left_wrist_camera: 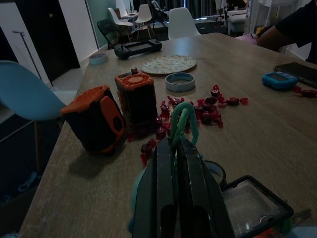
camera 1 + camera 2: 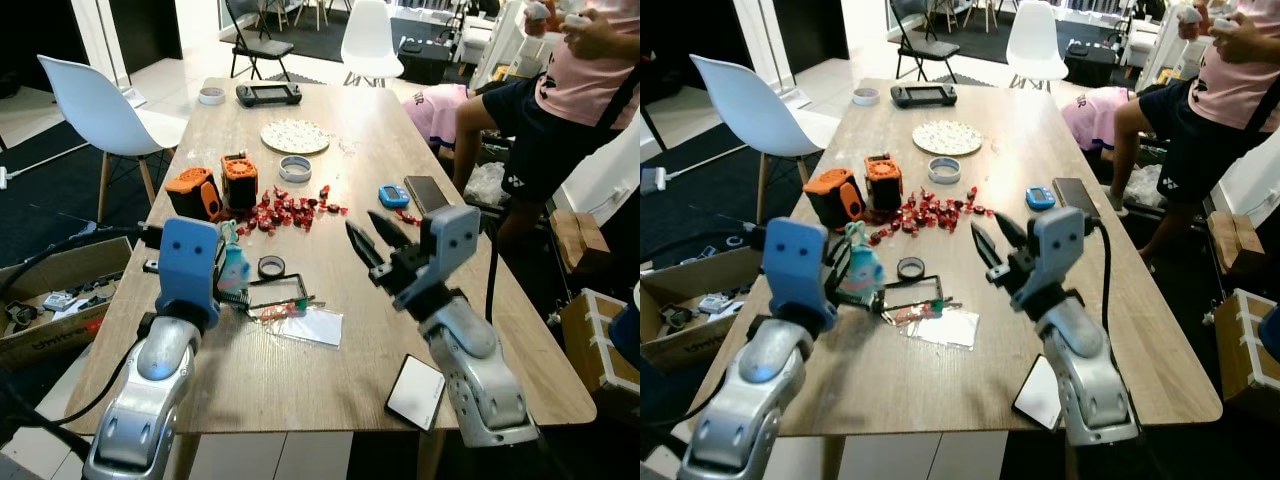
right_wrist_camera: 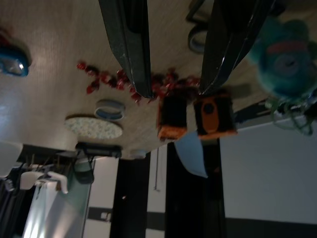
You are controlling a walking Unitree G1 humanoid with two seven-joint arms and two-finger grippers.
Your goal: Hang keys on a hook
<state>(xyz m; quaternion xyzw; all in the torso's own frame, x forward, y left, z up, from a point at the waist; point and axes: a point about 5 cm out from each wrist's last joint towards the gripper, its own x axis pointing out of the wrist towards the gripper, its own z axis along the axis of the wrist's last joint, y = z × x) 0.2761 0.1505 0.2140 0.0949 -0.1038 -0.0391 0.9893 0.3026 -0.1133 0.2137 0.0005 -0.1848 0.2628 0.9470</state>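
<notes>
My left gripper (image 1: pixel 176 144) is shut on a green loop (image 1: pixel 184 118) that carries a teal plush keyring toy (image 2: pixel 232 263), held just above the table's left front part. A key bunch with red and green bits (image 2: pixel 285 310) lies on the wood right of it, beside a flat black-framed clear case (image 2: pixel 281 292) and a clear plastic bag (image 2: pixel 316 326). My right gripper (image 2: pixel 362 226) hovers open over the table's middle, right of the keys, its fingers (image 3: pixel 130 44) spread and nothing between them. I cannot make out a hook.
Two orange boxes (image 2: pixel 218 186), scattered red candies (image 2: pixel 290 210) and a tape roll (image 2: pixel 270 266) lie behind the keys. A phone (image 2: pixel 415 392) sits by the front edge. A person (image 2: pixel 575 95) stands at the table's right side and a white chair (image 2: pixel 100 110) stands at its left.
</notes>
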